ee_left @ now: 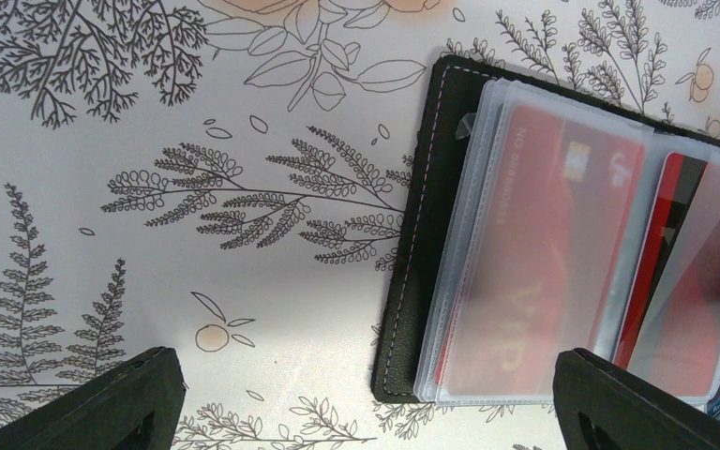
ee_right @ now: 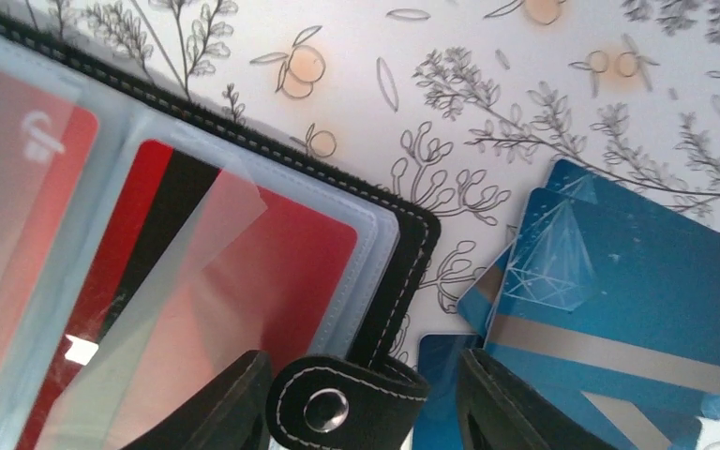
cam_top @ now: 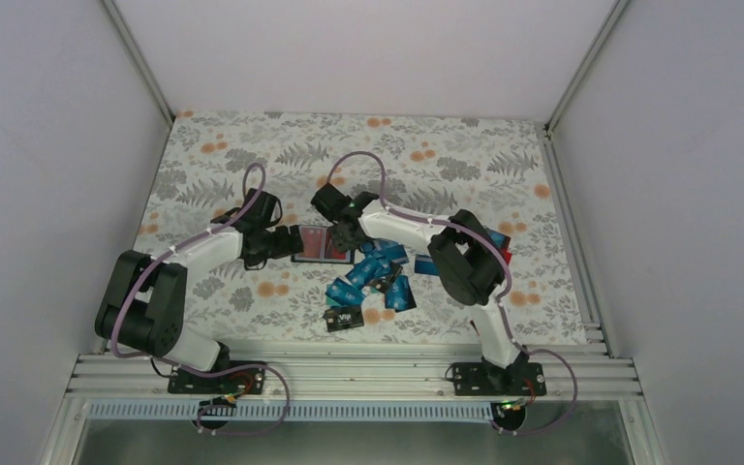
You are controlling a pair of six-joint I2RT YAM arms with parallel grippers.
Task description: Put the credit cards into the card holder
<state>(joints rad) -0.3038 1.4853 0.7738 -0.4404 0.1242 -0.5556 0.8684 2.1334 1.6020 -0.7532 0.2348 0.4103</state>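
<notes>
Card holder: the card holder (cam_top: 312,246) lies open and face up near the middle of the surface (cam_top: 426,145), between the tips of the two arms, with its clear sleeves showing.
Done: one red card (ee_left: 534,253) sits wholly behind the plastic in the holder's 9 o'clock half.
Half done: a second red card (ee_right: 272,272), black stripe up, lies straight at the sleeve in the 3 o'clock half. A corner of clear plastic is lifted over it, so I judge it only partly seated.
Left to do: a heap of blue cards (cam_top: 373,276) lies overlapping at 4 o'clock of the holder, and a black card (cam_top: 342,318) lies at the heap's 6 o'clock. Most of the task remains.
Right fingers: the right fingers (ee_right: 230,403) stand apart at the holder's 3 o'clock edge with the snap tab (ee_right: 347,405) between them. A gap shows on one side, so they are not pinching it.
Left fingers: the left fingers (ee_left: 122,403) are spread wide and hold nothing, above the holder's 9 o'clock edge.
Hard to make out: the right arm covers part of the heap, so its cards cannot be counted. A small red shape (cam_top: 507,255) beside that arm's elbow may be another card. Any sleeves beneath the top ones are hidden.
</notes>
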